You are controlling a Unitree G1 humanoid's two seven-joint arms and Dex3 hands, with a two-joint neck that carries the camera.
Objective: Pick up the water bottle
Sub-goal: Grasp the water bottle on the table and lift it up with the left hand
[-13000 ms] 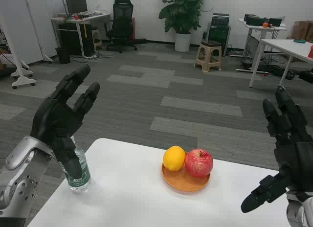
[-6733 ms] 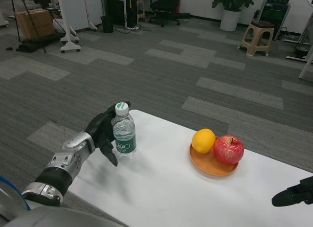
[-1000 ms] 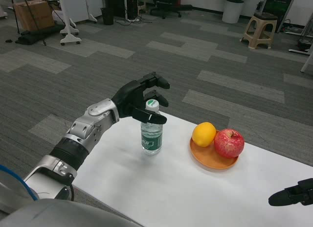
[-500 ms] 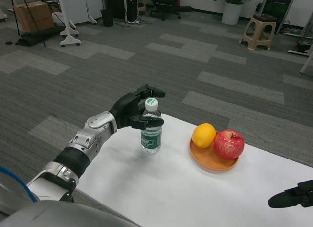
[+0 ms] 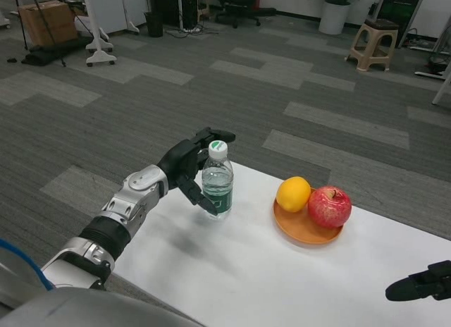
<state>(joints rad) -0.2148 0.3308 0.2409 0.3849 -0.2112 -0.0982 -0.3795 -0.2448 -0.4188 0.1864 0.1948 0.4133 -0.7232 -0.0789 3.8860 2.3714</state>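
Clear plastic with a green label and a white-and-green cap, the water bottle (image 5: 217, 180) stood upright on the white table (image 5: 232, 270), left of centre in the frame and close to the table's far left edge. Black fingers of the left hand (image 5: 187, 165) curled around it from the left: one finger reached behind the cap, its tip about level with the cap's top, and the thumb crossed low in front of the label. The hand touched the bottle on both sides, though whether the grip was tight could not be told, and the bottle's base appeared to sit on the tabletop. The silver left forearm (image 5: 120, 216) ran from the hand down toward the lower left corner.

To the right of the bottle, near but apart from it, sat an orange-brown plate (image 5: 304, 230) bearing a yellow-orange fruit (image 5: 293, 194) and a red apple (image 5: 329, 206), the two touching each other.

At the lower right edge of the frame the right hand (image 5: 417, 285) showed only in part, low over the table's right end, well apart from the bottle; its dark fingers pointed left, and how far open it was could not be told.

Beyond the table lay grey carpet (image 5: 232, 80), with a beige stool (image 5: 374, 40) at the upper right.
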